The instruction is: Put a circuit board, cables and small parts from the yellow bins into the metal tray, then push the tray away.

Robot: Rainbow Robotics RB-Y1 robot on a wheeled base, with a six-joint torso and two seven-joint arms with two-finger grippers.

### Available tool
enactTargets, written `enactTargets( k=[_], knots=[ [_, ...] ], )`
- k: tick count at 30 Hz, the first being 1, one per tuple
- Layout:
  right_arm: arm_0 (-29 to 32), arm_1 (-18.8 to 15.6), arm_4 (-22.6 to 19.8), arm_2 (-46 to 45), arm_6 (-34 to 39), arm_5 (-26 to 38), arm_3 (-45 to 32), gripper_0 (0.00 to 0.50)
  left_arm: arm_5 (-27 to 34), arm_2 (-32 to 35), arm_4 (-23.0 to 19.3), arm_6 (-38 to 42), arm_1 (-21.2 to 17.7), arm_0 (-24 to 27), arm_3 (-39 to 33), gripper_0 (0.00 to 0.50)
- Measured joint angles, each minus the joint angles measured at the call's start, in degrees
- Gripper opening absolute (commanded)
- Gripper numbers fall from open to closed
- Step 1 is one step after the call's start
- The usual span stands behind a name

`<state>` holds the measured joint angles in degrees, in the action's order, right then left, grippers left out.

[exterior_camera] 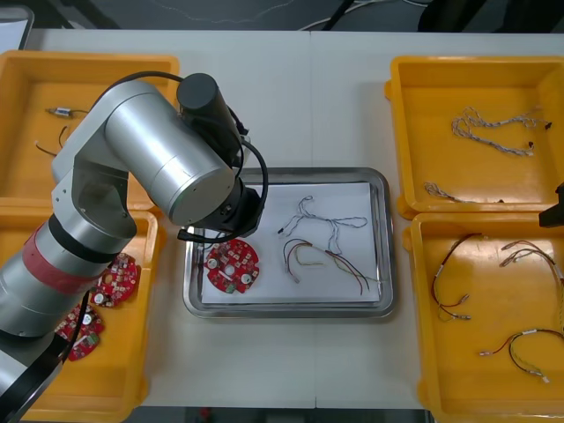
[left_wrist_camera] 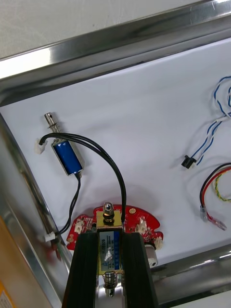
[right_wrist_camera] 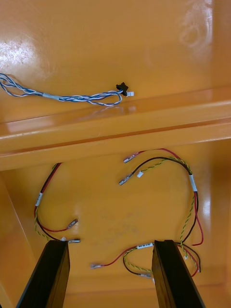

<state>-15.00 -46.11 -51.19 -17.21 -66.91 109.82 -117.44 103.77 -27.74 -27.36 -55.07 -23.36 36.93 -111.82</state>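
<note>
My left gripper hangs low over the left part of the metal tray, shut on a small metal part with a blue body. Just under it lies a red circuit board. A second small metal part with a thin black cable rests on the tray's white inside, beside the board. A blue and white cable and a red and yellow cable lie in the tray's right half. My right gripper stands open over the near right bin, above red and yellow cables.
The left arm covers the tray's left edge. The near left bin holds circuit boards; the far left bin holds small metal parts. Blue and white cables lie in the far right bin.
</note>
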Motion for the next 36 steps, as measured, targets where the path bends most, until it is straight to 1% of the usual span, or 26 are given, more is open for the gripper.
enactTargets(
  k=[10,17,26,36],
  knots=[
    [0.00,0.00,-0.01,0.00,0.00,0.00,-0.01,0.500,-5.27,-0.01,1.60,0.00,1.23,0.00,4.01,0.000],
    [0.00,-0.01,-0.01,0.00,0.00,0.00,-0.02,0.500,-10.66,-1.20,2.35,0.00,1.63,0.00,6.73,0.000],
    [0.00,-0.01,-0.02,0.00,0.00,0.00,-0.03,0.500,-11.75,-2.50,4.08,0.00,2.22,0.00,8.16,0.000],
    [0.01,-0.01,-0.03,0.00,0.00,0.00,-0.03,0.500,-14.49,-3.19,5.34,0.00,2.35,0.00,10.88,0.000]
  ],
)
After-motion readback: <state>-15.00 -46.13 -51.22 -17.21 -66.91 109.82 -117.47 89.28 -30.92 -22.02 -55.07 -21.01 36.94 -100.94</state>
